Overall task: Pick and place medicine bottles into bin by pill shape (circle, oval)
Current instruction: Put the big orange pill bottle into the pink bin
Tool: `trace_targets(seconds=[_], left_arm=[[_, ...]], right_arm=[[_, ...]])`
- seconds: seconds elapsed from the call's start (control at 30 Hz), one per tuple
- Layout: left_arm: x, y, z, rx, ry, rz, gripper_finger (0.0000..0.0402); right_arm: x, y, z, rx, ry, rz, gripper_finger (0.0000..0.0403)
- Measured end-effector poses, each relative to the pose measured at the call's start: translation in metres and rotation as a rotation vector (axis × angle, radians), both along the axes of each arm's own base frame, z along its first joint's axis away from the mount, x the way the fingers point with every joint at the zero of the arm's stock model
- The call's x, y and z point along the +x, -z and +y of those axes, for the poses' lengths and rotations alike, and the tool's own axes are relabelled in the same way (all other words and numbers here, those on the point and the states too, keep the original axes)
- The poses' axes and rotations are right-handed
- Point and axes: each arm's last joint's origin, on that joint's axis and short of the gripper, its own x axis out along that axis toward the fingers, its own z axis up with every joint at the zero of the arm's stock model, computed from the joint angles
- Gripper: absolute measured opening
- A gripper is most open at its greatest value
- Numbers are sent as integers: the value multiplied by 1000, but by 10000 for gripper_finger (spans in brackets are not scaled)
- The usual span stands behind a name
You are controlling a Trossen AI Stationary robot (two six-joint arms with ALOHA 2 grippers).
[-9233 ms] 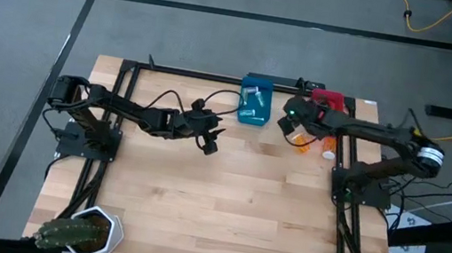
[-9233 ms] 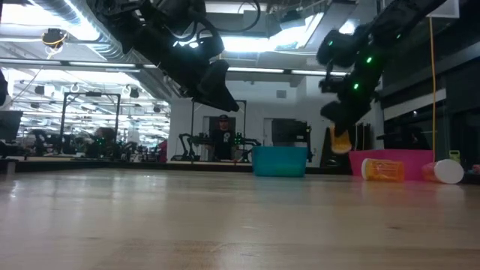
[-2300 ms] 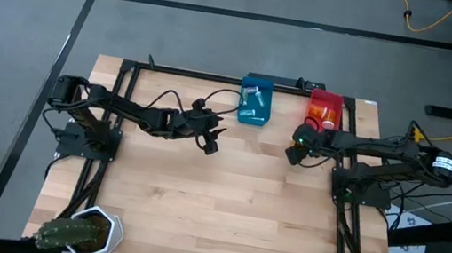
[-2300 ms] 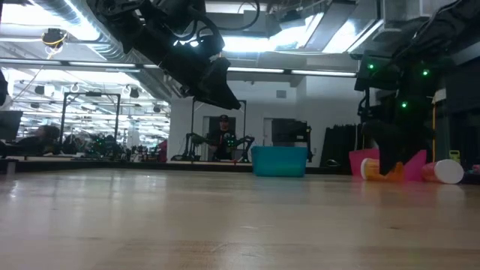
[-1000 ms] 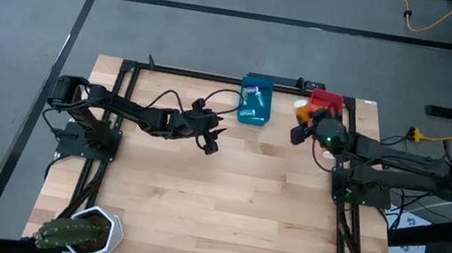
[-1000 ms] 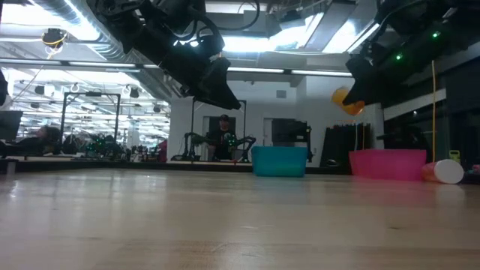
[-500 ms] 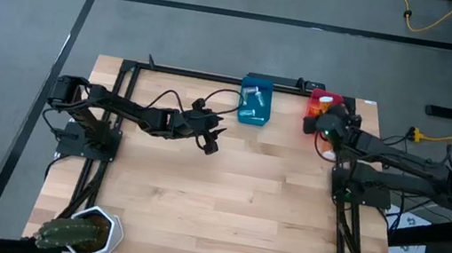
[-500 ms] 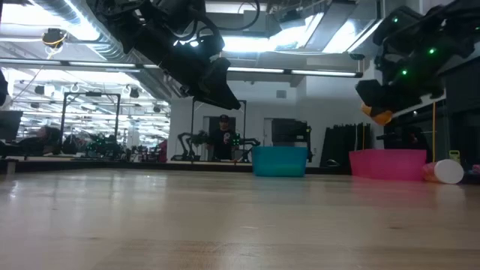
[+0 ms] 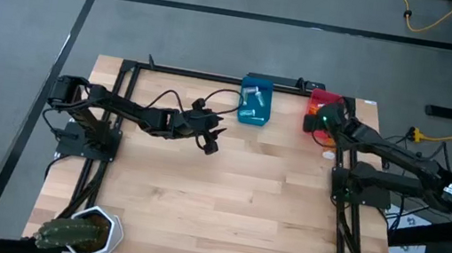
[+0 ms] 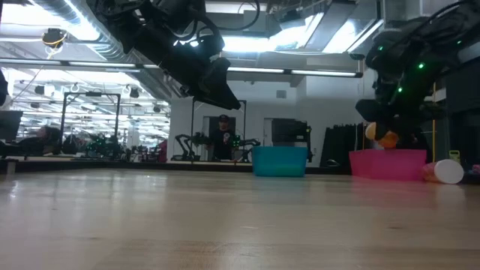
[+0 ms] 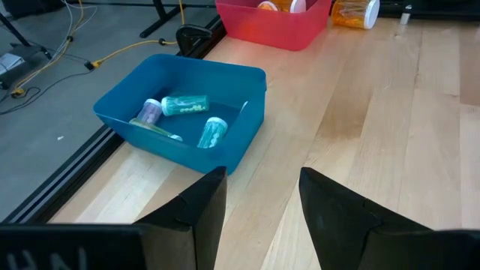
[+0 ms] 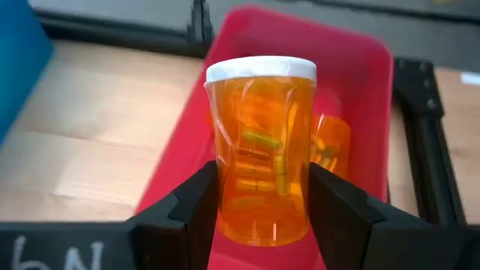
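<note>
Your left tool [image 9: 208, 144] is hovering open and empty over the desk [image 9: 224, 198], near and left of the blue bin [image 11: 225, 120], which is holding several teal and purple bottles [image 11: 184, 104]. To the right, your right tool [image 12: 262, 202] is clamping an orange bottle [image 12: 261, 150] with a white cap between its fingers [image 12: 341, 206], raised over the red bin [image 12: 360, 90] at the desk's far edge. At least two orange bottles are lying inside that bin, and another bottle [image 10: 448, 171] is lying on the desk at its right.
</note>
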Motion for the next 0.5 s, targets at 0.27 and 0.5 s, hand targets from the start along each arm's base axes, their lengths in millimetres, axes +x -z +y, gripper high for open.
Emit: trace_targets(seconds=[0.27,0.5], left_arm=[[0,0,0,0,0,0,163],[0,0,0,0,0,0,163]], right_arm=[[2,14,-13,54,39,34,179],[4,19,-14,77,18,79,202]])
